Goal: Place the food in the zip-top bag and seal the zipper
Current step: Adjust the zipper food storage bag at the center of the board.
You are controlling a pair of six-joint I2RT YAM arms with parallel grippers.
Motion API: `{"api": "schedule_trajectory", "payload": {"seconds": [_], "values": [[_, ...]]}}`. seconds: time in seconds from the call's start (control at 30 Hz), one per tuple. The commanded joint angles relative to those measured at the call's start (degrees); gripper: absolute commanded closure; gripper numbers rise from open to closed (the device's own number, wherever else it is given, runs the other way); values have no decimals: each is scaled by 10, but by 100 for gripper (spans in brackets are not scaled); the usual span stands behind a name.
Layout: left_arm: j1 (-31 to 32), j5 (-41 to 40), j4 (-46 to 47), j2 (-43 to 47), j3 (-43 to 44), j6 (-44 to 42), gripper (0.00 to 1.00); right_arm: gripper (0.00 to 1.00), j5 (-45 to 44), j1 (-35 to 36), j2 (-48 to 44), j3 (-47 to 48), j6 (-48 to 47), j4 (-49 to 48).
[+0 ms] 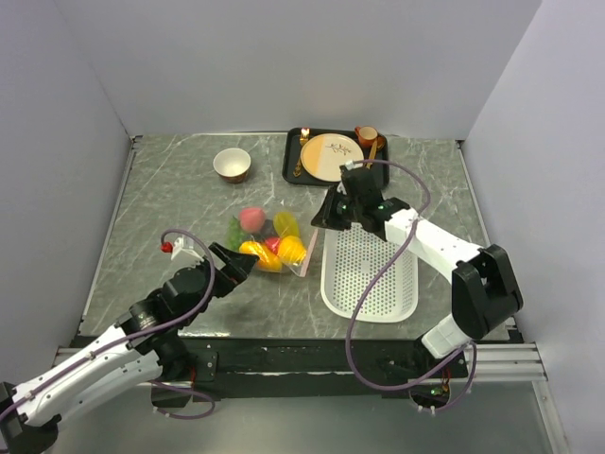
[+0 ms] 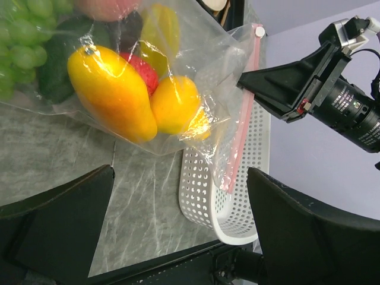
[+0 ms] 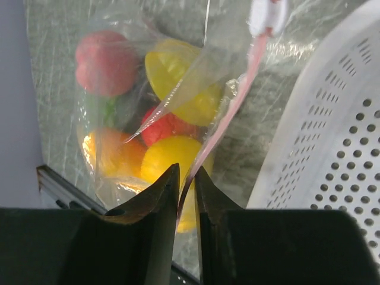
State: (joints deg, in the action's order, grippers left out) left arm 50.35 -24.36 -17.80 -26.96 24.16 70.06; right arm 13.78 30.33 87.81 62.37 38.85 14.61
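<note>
The clear zip-top bag (image 1: 269,241) lies on the table mid-left and holds the food: peach (image 1: 250,218), grapes (image 1: 233,232), strawberry (image 1: 272,244) and yellow and orange pieces (image 1: 291,250). Its pink zipper (image 1: 309,255) runs along the right edge, next to the basket. My right gripper (image 1: 324,218) is shut on the zipper (image 3: 222,116), below the white slider (image 3: 267,15). My left gripper (image 1: 236,265) is open and empty just short of the bag's near left corner. In its wrist view the fingers (image 2: 65,219) stand wide apart below the orange piece (image 2: 113,92).
A white perforated basket (image 1: 371,274) lies right of the bag, with the bag's mouth edge beside its rim (image 2: 202,202). A black tray (image 1: 291,161) with a plate, cutlery and a cup stands at the back. A small bowl (image 1: 232,164) stands at the back left.
</note>
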Motion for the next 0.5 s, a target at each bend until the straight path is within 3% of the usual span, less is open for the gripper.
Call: {"api": "schedule_trajectory", "payload": {"seconds": [0.0, 0.47], "values": [[1, -29, -21, 20, 20, -1, 1, 79, -55, 18, 10, 47, -32, 35], [1, -22, -34, 7, 33, -6, 1, 76, -60, 90, 210, 216, -79, 126]]}}
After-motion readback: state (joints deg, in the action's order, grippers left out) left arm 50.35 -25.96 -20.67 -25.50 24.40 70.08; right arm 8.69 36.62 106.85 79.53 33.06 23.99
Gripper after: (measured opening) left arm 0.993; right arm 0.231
